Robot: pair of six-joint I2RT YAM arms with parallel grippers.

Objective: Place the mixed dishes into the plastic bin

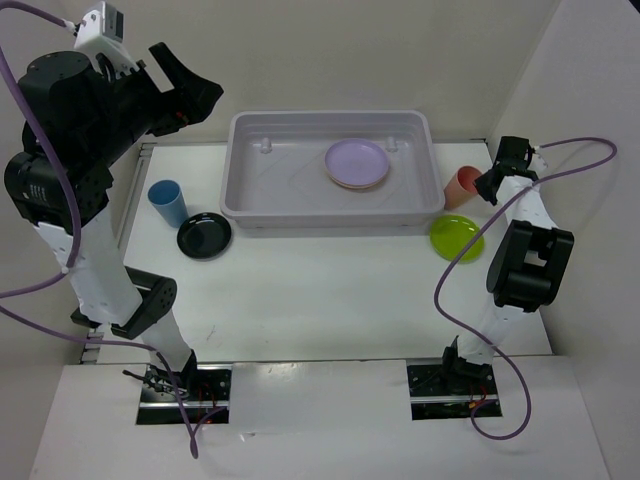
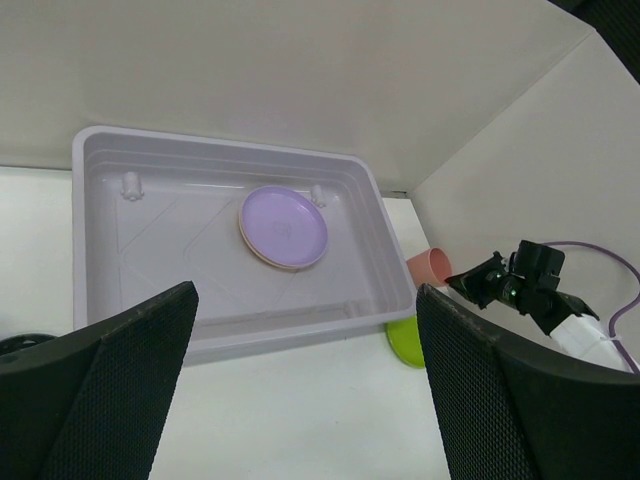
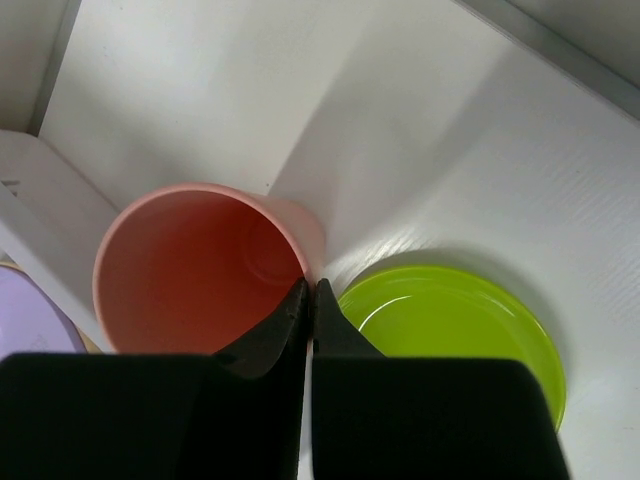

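Plates, four: lilac plate [image 1: 357, 161] over another inside the bin [image 1: 330, 118]; black plate [image 1: 204, 236] and green plate [image 1: 456, 239] outside. Cups, two: blue cup [image 1: 167, 203] and pink cup [image 3: 190, 275], whose rim the right gripper [image 3: 306, 292] pinches, shown by its wrist view. Left gripper [image 1: 192, 82] wide, empty.

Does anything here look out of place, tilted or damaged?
Nothing stands out. The lilac plate lies flat in the plastic bin; the salmon-pink cup and blue cup stand upright, nothing spilled or broken.

Bright, even light from above leaves only soft shadows on the white worktop [image 1: 320, 300], a faint sheen on the plastic bin [image 1: 300, 212], and blurred near foregrounds in both wrist views.
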